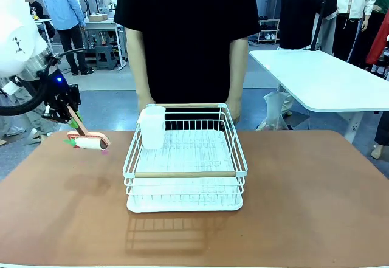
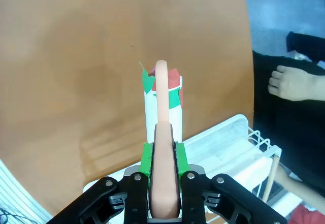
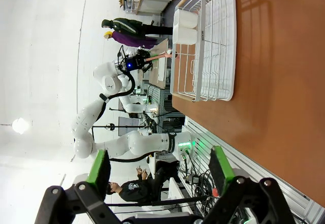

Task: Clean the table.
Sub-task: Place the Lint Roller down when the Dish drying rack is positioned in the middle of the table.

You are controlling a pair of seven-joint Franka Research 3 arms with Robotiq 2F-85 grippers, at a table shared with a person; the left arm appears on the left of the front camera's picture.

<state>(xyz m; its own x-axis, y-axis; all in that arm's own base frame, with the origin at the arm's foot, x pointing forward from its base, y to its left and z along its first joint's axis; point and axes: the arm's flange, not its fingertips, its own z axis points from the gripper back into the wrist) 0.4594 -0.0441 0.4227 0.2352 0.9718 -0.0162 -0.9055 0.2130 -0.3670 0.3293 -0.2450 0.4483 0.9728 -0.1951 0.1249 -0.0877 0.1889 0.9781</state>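
Table [image 1: 304, 207] lies bare right of the rack [image 1: 185, 174]; left fingers [image 2: 163, 155] clamp a roller handle [image 2: 162, 112], right fingers [image 3: 104, 165] gape wide.

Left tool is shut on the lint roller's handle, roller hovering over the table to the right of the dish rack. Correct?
Not quite. The left tool is shut on the lint roller handle, over the table, but the front view shows the roller on the robot's left of the dish rack, not the right.

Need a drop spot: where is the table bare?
Bare: the table right of the white dish rack, and the near strip in front of it. Crowded: far left, where the left gripper holds a lint roller near the rack's left side.
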